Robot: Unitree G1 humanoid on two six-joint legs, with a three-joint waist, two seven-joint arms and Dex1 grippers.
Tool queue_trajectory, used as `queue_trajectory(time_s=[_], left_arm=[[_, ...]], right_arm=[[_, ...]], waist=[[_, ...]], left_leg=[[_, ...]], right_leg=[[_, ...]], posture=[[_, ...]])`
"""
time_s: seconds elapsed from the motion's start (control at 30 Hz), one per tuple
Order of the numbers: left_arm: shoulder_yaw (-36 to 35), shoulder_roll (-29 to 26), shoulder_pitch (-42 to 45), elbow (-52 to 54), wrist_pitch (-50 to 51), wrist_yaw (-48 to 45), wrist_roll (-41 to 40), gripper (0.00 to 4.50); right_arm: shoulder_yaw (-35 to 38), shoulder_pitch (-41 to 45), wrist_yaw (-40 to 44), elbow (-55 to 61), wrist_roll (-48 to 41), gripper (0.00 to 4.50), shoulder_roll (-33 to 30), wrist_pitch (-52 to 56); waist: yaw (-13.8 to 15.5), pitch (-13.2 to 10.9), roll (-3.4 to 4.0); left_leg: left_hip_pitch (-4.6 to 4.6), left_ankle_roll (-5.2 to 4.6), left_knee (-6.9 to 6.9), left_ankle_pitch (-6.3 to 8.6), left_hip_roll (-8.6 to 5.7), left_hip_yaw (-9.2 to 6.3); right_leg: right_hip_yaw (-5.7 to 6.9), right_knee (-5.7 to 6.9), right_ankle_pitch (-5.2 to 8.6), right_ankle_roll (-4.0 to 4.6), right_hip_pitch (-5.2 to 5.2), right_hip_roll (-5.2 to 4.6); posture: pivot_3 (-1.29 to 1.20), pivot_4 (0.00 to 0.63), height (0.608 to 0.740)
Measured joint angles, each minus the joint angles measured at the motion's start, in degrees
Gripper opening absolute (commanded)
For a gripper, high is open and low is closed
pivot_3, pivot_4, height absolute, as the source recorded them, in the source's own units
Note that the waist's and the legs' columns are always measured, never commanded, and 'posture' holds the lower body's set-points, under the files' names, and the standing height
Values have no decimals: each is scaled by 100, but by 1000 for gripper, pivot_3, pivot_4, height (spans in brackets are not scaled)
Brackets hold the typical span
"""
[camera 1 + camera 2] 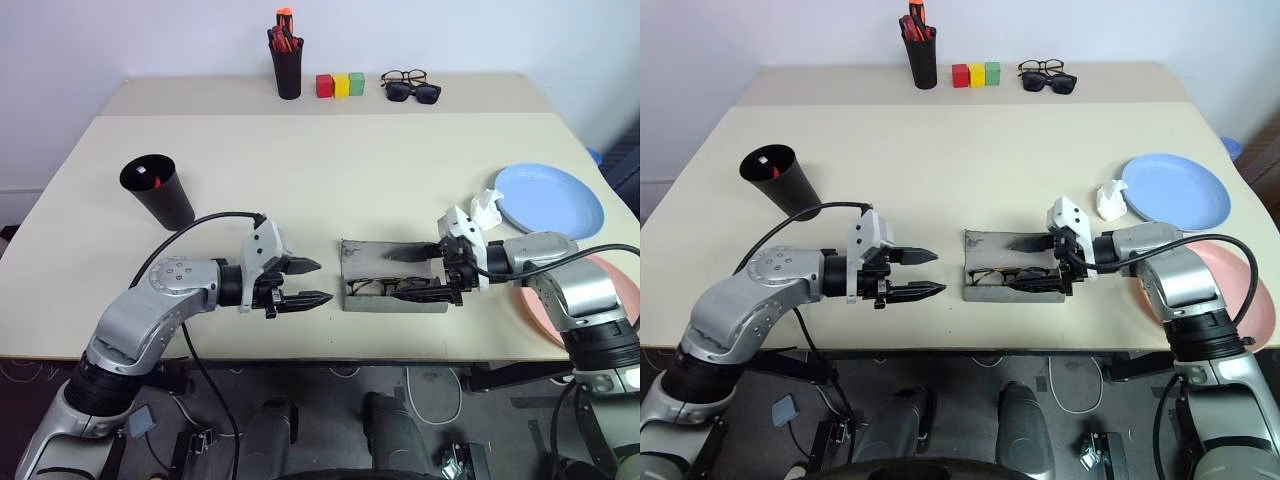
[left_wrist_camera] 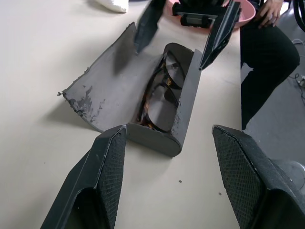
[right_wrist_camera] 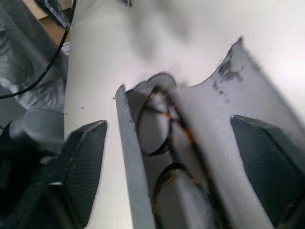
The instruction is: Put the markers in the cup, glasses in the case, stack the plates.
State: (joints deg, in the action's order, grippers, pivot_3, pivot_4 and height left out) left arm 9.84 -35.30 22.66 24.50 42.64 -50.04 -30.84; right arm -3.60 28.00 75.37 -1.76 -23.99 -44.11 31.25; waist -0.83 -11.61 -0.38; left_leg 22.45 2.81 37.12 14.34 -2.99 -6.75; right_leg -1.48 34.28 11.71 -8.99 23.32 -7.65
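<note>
The grey case point(image 1: 362, 258) lies open near the table's front edge, its flap folded back. The tortoiseshell glasses point(image 2: 159, 93) rest inside it. My right gripper point(image 1: 395, 273) is open over the case's right end, one finger above the flap and the other along the front wall, with the glasses lying loose between them. A short way to the left of the case, my left gripper point(image 1: 325, 281) is open, holds nothing and points at the case. The black cup point(image 1: 160, 190) stands at the left with a red marker point(image 1: 157, 183) showing inside. The blue plate point(image 1: 550, 197) and pink plate point(image 1: 612, 300) lie apart at the right.
At the table's back stand a black pen holder point(image 1: 287, 62), three coloured blocks point(image 1: 340, 85) and two other pairs of glasses point(image 1: 410, 86). A white crumpled object point(image 1: 487, 207) lies beside the blue plate. My right arm covers part of the pink plate.
</note>
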Motion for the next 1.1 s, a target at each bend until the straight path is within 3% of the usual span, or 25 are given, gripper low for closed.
queue_trajectory(time_s=[0.17,0.27,0.4,0.77,0.97,1.1], left_arm=[[61,576,1042,-707,140,467,170,2927],[283,881,1768,-1729,43,682,666,2142],[486,1376,2365,-3021,-180,432,892,88],[1058,2294,4281,-6974,-2185,-448,2262,32],[1140,2723,4963,-8744,-3328,-1043,2871,32],[1142,2931,5195,-9334,-3746,-1555,3181,32]], right_arm=[[852,-474,-324,782,-454,3936,-330,314],[1662,-1321,-615,1426,-695,3999,-488,453],[2577,-2652,-1102,2204,-694,3999,-385,265],[4065,-5575,-1662,3160,-322,3999,550,-925],[4459,-6401,-1722,3238,-318,3999,905,-1387],[4579,-6654,-1785,3337,-451,3999,1022,-1484]], waist=[[114,0,-4],[160,1,-4],[154,-1,-7],[133,-4,-16],[154,-7,-21],[139,-11,-28]], left_leg=[[4,0,4,0,-5,-5],[4,-2,-2,1,-5,-3],[7,-3,-2,2,-6,-2],[8,-4,1,4,-4,7],[14,-4,1,5,-4,6],[15,-6,2,6,-4,8]], right_leg=[[2,-6,1,-3,-6,-1],[2,-9,2,-5,-6,-1],[2,-9,4,-7,-4,-2],[2,-20,21,-35,-5,-3],[3,-24,24,-37,-4,-4],[3,-27,24,-36,-3,-5]], posture=[[0,150,740],[0,150,740],[0,150,740],[0,150,740],[0,150,740],[0,150,740]])
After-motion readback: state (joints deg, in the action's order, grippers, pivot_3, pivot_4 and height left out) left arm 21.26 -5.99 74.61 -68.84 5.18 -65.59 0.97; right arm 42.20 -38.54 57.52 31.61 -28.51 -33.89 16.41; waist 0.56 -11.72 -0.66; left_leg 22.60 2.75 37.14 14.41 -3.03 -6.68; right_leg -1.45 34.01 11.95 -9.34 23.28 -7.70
